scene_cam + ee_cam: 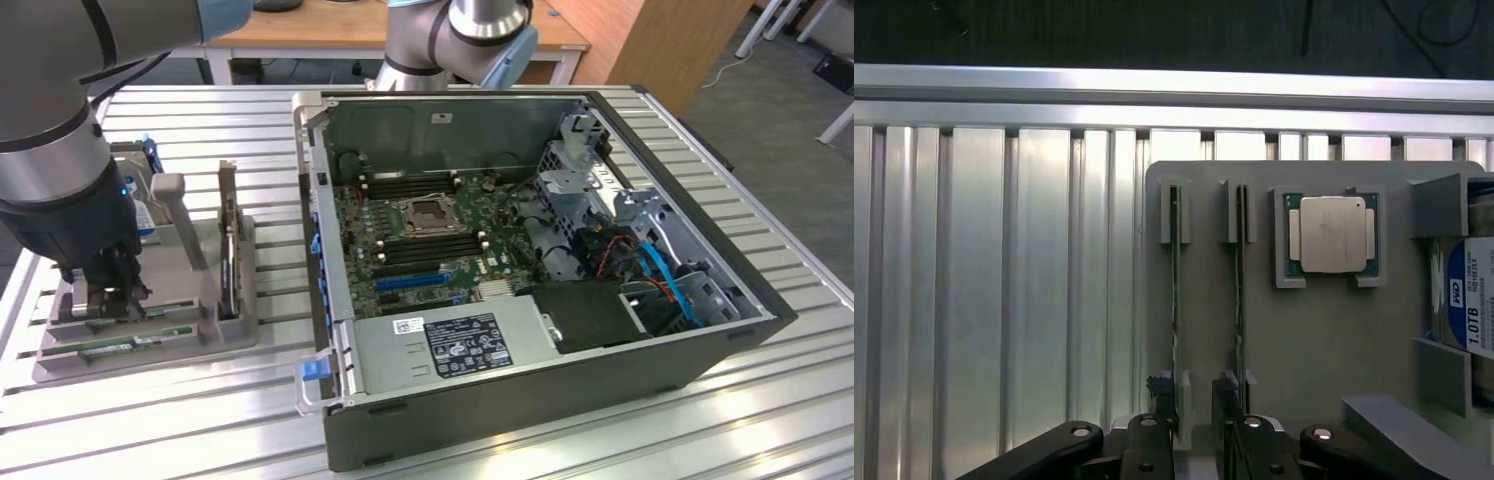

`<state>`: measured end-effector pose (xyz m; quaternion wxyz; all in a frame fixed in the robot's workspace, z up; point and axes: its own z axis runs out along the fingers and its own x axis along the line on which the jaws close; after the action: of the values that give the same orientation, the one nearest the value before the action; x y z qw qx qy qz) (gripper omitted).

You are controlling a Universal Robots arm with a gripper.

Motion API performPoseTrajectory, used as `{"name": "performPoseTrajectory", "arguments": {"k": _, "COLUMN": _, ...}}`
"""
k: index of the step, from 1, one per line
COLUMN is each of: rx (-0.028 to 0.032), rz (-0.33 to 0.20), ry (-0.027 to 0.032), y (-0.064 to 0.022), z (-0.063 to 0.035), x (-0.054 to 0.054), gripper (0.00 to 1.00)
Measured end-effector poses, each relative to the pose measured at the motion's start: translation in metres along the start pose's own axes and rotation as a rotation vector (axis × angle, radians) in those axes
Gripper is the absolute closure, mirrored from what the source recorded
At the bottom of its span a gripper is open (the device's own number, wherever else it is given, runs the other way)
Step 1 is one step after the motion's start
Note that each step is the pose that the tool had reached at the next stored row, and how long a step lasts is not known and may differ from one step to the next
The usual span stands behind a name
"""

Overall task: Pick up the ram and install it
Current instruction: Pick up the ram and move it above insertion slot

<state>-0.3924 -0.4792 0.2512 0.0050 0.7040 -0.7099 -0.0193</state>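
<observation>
Two ram sticks stand on edge in slots of the grey holder tray (pixel 1314 340): one ram (pixel 1176 290) and a second ram (pixel 1239 290) beside it. In the exterior view a green ram (pixel 127 345) lies along the tray's front edge. My gripper (pixel 1199 450) hovers open over the sticks' near ends, one finger (pixel 1146 450) outside the first stick and the other finger (pixel 1251 450) over the second. Nothing is held between them. In the exterior view the gripper (pixel 114 295) hangs low over the tray (pixel 200 300).
A square silver processor (pixel 1332 233) and a hard drive (pixel 1469 300) sit on the same tray. An upright expansion card (pixel 234 250) stands at the tray's edge. The open computer case (pixel 534 250) with its motherboard (pixel 427 225) fills the exterior view's right on a ribbed metal table (pixel 160 420).
</observation>
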Motion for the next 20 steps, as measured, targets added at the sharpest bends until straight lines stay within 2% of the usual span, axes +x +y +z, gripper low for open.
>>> {"name": "performPoseTrajectory", "arguments": {"k": 4, "rx": 0.0002, "rz": 0.0, "ry": -0.0002, "y": 0.0001, "z": 0.0006, "x": 0.0, "gripper": 0.7}}
{"name": "performPoseTrajectory", "arguments": {"k": 12, "rx": -0.0002, "rz": 0.0, "ry": -0.0001, "y": -0.0001, "z": 0.0118, "x": 0.002, "gripper": 0.7}}
{"name": "performPoseTrajectory", "arguments": {"k": 20, "rx": -0.005, "rz": 0.0, "ry": 0.0001, "y": -0.0003, "z": 0.0217, "x": 0.003, "gripper": 0.7}}
